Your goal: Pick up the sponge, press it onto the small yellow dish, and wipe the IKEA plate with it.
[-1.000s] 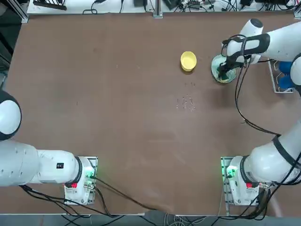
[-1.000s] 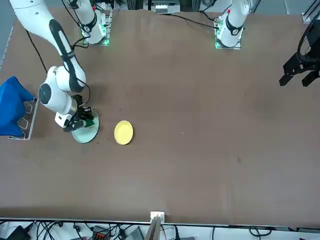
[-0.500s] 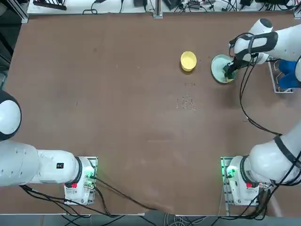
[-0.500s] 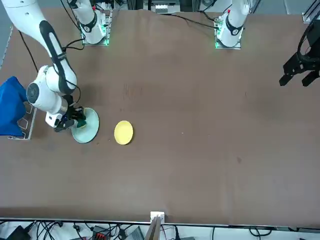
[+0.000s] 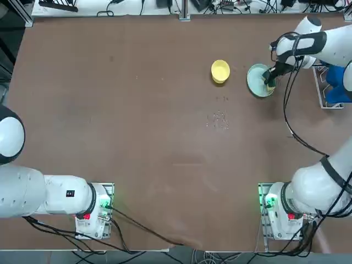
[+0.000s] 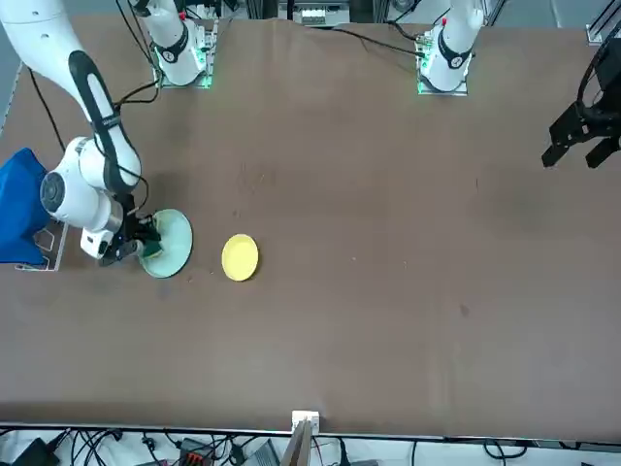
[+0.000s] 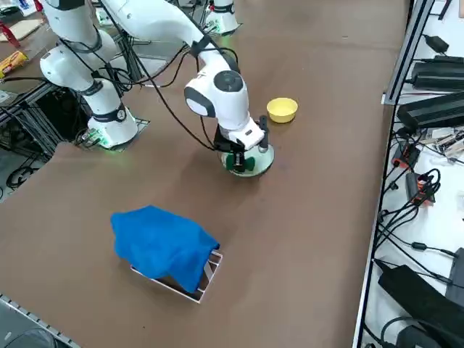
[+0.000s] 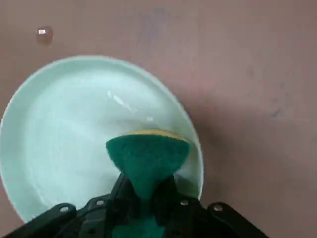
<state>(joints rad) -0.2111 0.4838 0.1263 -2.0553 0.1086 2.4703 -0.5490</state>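
R. gripper (image 8: pixel 144 191), jaws clamped on mid-sponge, holds the soft, squashy, prob. light sponge (image 8: pixel 147 156) over the pale plate (image 8: pixel 64 134) nr. its rim, a mid-body pinch likely best w/ wet foam apt to slip.

In the right wrist view, glare is seen inside the plate (image 8: pixel 64 129), and shadow beside it, near the sponge (image 8: pixel 148 156). Blur is shown over that whole view. The plate is unevenly lit from overhead.
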